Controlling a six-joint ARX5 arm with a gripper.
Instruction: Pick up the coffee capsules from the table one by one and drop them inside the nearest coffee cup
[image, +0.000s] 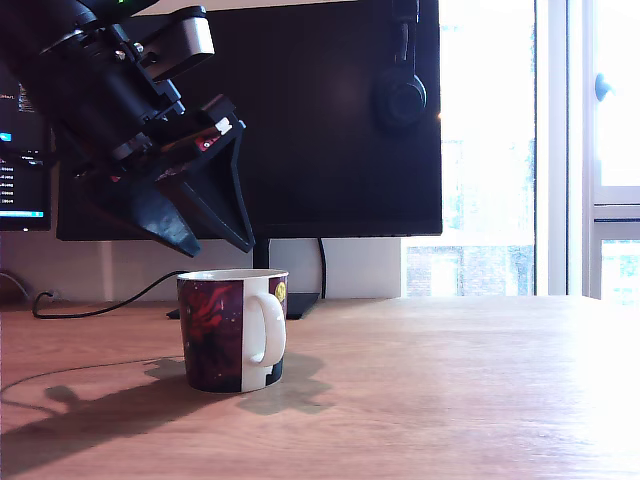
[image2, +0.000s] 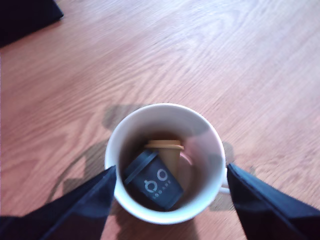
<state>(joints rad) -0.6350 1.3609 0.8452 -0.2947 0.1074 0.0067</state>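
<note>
Wood-grain surface carries the cup, both light, stiff, slick capsules already inside, best pinched under their rims; the fingers hang wide open and empty above it.

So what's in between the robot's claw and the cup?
Nothing but air. In the exterior view the open gripper hangs just above the coffee cup. The wrist view shows both capsules already inside.
</note>
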